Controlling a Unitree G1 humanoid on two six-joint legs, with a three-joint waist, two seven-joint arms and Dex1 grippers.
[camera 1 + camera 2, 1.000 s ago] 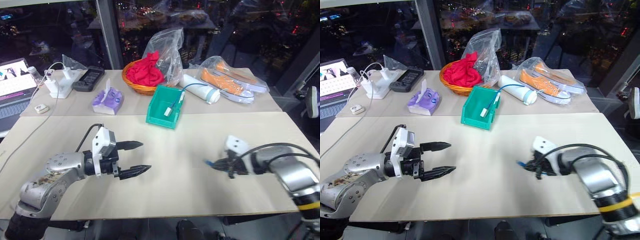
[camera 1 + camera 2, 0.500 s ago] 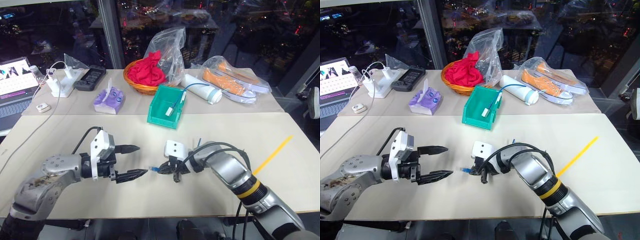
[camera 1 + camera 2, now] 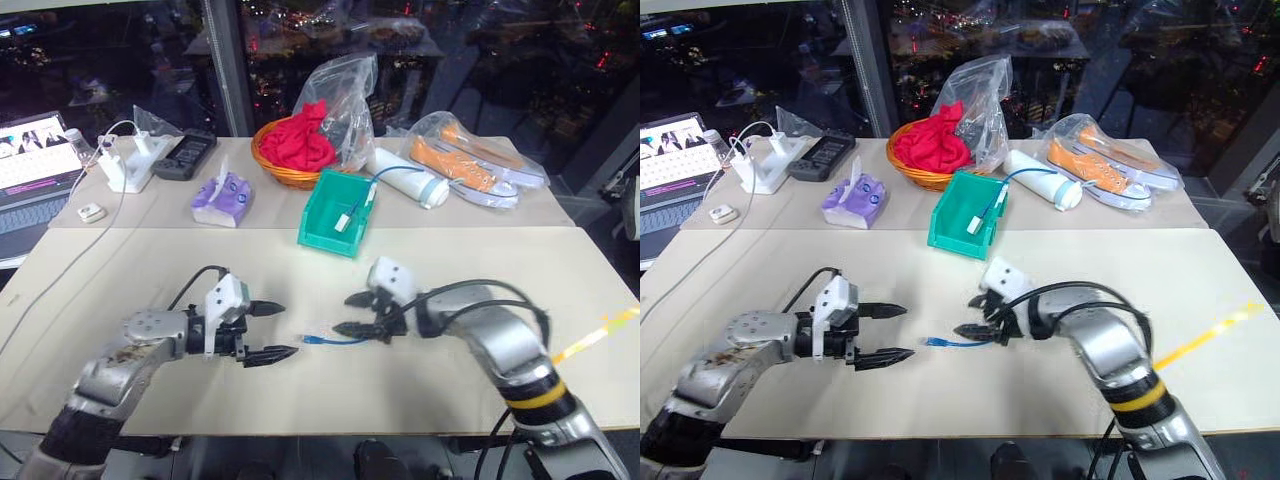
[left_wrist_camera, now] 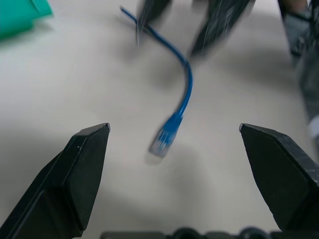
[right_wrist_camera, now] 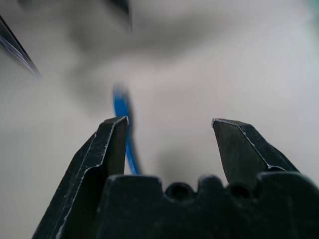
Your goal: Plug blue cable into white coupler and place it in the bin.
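The blue cable (image 3: 335,341) lies on the table (image 3: 150,270) between the 2 grippers, its plug end (image 4: 162,141) pointing toward the left gripper (image 3: 270,331) and its other end running under the right gripper (image 3: 352,314). The left gripper has its 2 black fingers spread wide; in its wrist view the plug sits on the tabletop between the fingertips and a little beyond them, touching neither. The right gripper's fingers are parted as well, 1 above the other, and the cable passes just beside the lower finger (image 5: 107,149) rather than being clamped; whether it touches that finger I cannot tell. The bin (image 3: 335,212) stands well apart, farther back on the table, tilted with its low front lip facing the robot, and 1 white connector with a blue cable (image 3: 350,215) rests inside it.
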